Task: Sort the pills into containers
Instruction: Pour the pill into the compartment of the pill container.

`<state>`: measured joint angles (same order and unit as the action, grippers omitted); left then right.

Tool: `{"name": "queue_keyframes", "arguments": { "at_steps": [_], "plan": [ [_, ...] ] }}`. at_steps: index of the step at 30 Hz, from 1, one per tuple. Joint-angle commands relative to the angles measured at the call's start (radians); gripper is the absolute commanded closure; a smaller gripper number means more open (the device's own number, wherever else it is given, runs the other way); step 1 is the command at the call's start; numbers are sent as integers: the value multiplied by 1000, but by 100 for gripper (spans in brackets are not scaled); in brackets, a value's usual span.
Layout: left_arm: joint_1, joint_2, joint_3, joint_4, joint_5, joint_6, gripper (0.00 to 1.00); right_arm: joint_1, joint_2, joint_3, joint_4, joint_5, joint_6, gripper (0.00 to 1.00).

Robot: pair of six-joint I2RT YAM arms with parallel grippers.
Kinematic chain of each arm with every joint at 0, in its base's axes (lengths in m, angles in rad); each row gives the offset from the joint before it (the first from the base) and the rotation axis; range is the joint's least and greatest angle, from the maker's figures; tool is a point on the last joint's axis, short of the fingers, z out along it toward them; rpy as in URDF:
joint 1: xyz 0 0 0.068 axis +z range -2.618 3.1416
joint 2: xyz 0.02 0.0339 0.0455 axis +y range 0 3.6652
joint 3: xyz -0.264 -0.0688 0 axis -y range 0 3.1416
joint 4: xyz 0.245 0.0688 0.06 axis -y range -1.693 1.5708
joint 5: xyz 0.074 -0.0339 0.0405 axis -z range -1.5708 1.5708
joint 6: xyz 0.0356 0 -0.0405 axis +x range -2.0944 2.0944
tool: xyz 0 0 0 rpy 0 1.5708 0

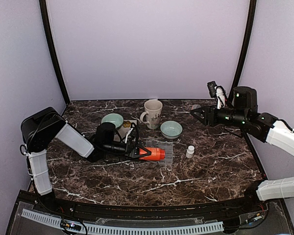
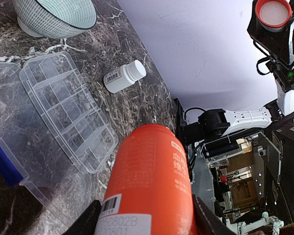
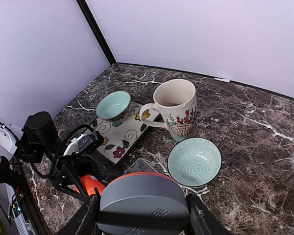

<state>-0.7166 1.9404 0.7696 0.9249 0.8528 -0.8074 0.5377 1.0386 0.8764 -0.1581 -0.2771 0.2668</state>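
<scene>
Presently the left gripper (image 1: 141, 153) clamps the orange bottle (image 1: 154, 154), holding it sideways over the open clear pill box (image 2: 19, 147) on the marble table (image 1: 210, 169), its compartments (image 2: 56, 93) just beside the bottle. The right gripper (image 3: 139, 223), raised well apart, pinches a grey cap (image 3: 142, 200)

Pill box (image 2: 63, 107): clear plastic, lying flat on marble tabletop (image 2: 137, 112), hinged lid swung open alongside. Compartments (image 2: 71, 115) small, rectangular, two rows; contents not discernible.
</scene>
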Motion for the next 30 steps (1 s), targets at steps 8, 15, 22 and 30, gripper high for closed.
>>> {"name": "queue_keyframes", "arguments": {
  "at_steps": [8, 15, 22, 30],
  "plan": [
    [-6, -3, 41, -32, 3, 46, 100, -20, -9, -5, 38, -16, -7, 98],
    [-5, -6, 56, -70, -4, 67, 100, -24, -4, -3, 42, -21, -7, 98],
    [-5, -8, 64, -96, -15, 84, 100, -28, 1, -3, 43, -26, -9, 98],
    [-3, -11, 72, -131, -33, 104, 100, -31, 7, 0, 48, -32, -9, 98]
  ]
}}
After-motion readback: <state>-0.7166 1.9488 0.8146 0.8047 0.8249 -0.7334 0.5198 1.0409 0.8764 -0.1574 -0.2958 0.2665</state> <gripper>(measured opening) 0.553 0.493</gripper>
